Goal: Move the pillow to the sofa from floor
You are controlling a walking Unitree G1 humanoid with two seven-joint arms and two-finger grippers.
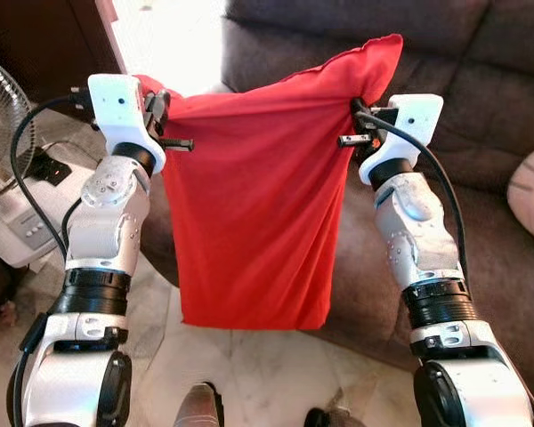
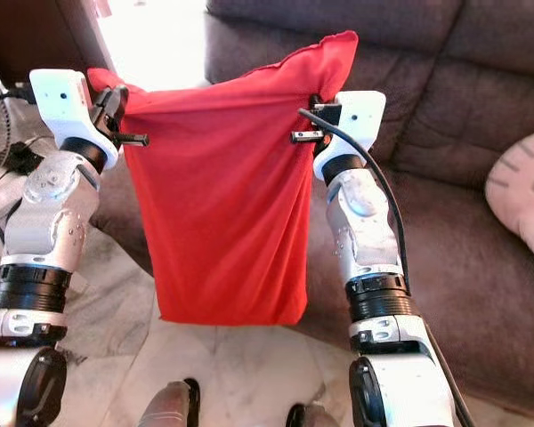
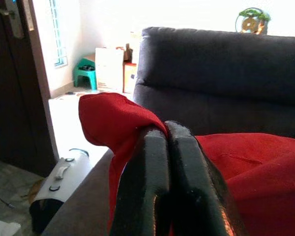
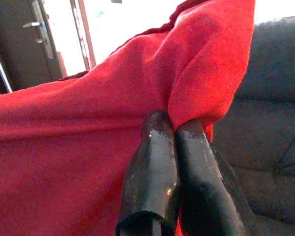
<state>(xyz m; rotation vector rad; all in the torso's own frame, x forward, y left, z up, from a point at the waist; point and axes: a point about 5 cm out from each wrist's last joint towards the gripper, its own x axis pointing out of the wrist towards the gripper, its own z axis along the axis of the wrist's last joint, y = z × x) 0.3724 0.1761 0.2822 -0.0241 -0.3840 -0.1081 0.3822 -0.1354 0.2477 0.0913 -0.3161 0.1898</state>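
Both grippers, left gripper and right gripper, clench the red pillow's top corners before the sofa; the left wrist view adds a green stool.

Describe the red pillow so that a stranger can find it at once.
Find the dark sofa. In front of it hangs the red pillow, pinched at its upper corners by the left gripper and right gripper. It is the only red thing; the pale cushion lies on the seat.
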